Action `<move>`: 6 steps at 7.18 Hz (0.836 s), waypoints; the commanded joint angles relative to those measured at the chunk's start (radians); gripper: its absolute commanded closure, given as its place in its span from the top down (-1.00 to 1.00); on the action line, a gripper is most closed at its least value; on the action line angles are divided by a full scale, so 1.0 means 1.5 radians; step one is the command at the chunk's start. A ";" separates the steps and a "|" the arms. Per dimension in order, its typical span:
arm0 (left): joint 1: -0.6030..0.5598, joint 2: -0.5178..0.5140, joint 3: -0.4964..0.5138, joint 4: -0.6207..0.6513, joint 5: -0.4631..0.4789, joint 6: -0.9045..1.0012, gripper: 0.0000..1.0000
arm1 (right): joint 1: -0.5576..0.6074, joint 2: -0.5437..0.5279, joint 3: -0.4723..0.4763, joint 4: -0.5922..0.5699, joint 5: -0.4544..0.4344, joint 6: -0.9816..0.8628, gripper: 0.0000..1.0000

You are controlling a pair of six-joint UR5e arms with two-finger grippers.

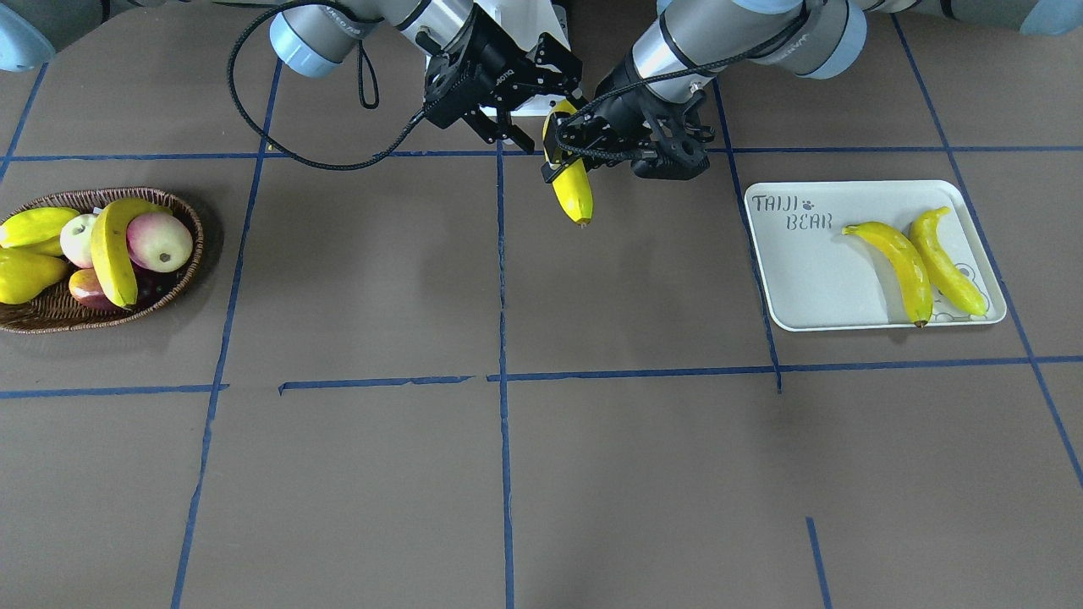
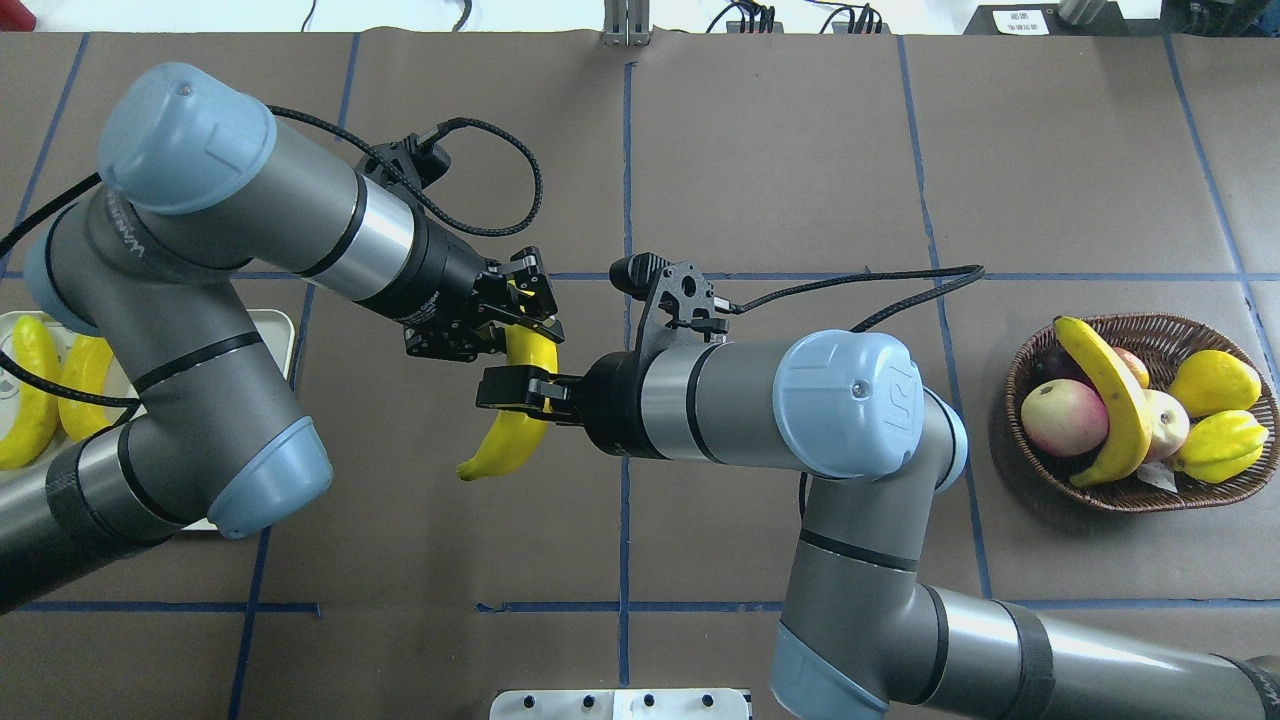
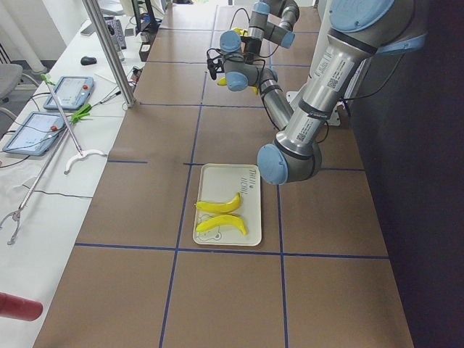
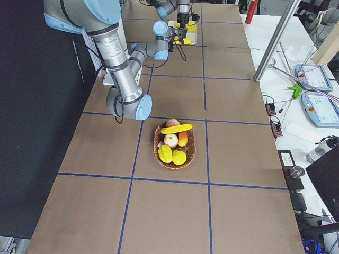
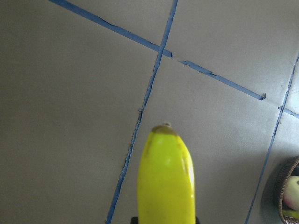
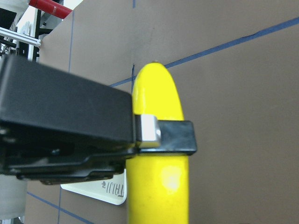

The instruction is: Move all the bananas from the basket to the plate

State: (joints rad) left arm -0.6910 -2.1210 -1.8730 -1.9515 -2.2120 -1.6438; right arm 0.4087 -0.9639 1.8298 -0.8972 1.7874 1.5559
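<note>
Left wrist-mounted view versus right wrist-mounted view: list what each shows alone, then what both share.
Only the left wrist view: the basket rim at the right edge and a crossing of blue tape lines. Only the right wrist view: the black body of the left gripper, jaws shut across the banana, a corner of the plate and a red object at the top. Both: that banana, held over the brown table.
</note>
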 commanded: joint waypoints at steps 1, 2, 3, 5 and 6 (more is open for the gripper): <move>-0.011 0.038 -0.001 0.003 0.001 0.007 -1.00 | 0.038 -0.028 0.032 -0.096 0.093 -0.003 0.99; -0.022 0.059 -0.002 0.007 0.004 0.007 -1.00 | 0.057 -0.045 0.063 -0.149 0.114 -0.007 0.99; -0.042 0.095 0.000 0.005 0.005 0.007 -1.00 | 0.073 -0.088 0.098 -0.171 0.121 -0.010 0.99; -0.087 0.175 0.001 0.008 0.003 0.104 -1.00 | 0.109 -0.143 0.109 -0.202 0.152 -0.063 0.99; -0.108 0.213 0.006 0.009 0.004 0.170 -1.00 | 0.120 -0.165 0.111 -0.223 0.154 -0.098 0.99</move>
State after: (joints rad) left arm -0.8143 -1.8756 -1.8693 -1.9386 -2.2064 -1.4990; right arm 0.5662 -1.1665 1.9885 -1.1986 2.0087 1.4677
